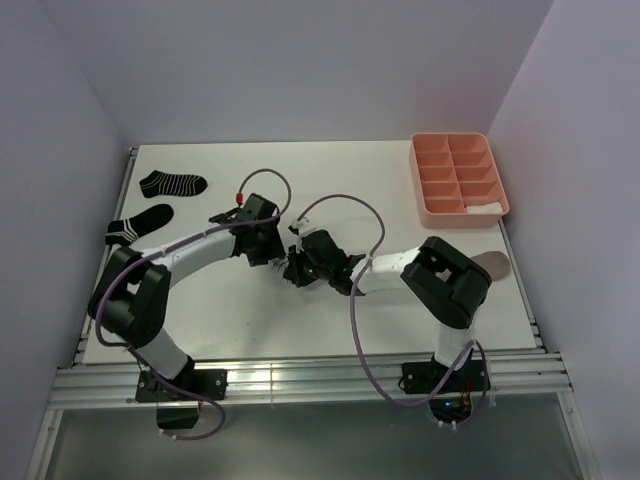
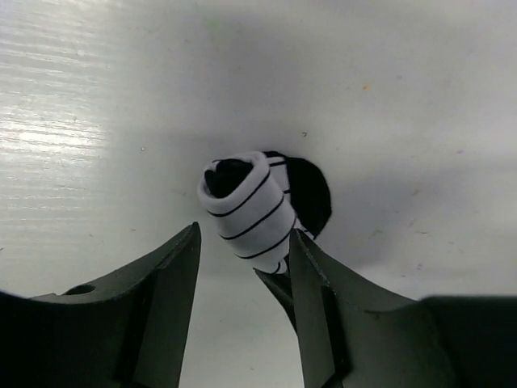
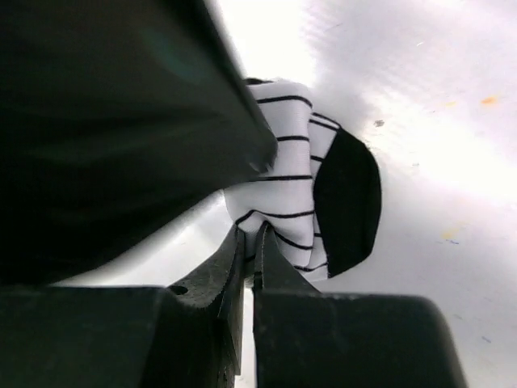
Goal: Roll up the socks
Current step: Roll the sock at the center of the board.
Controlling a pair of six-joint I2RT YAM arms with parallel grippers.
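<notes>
Right gripper (image 3: 246, 242) pinching rolled striped sock (image 3: 299, 186) — black toe showing, left gripper (image 2: 242, 259) spread

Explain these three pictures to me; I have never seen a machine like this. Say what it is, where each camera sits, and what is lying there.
These are two robot arms bolted to a white table. The top picture looks down from above; the other two come from cameras on each wrist. In the middle, both arms meet over a striped sock, partly rolled. The left pincer is open around it; the right pincer is shut on its edge. At the left lie two black striped socks. At the far right stands a pink tray with compartments, one holding something white. A taupe sock shows behind the right arm.
</notes>
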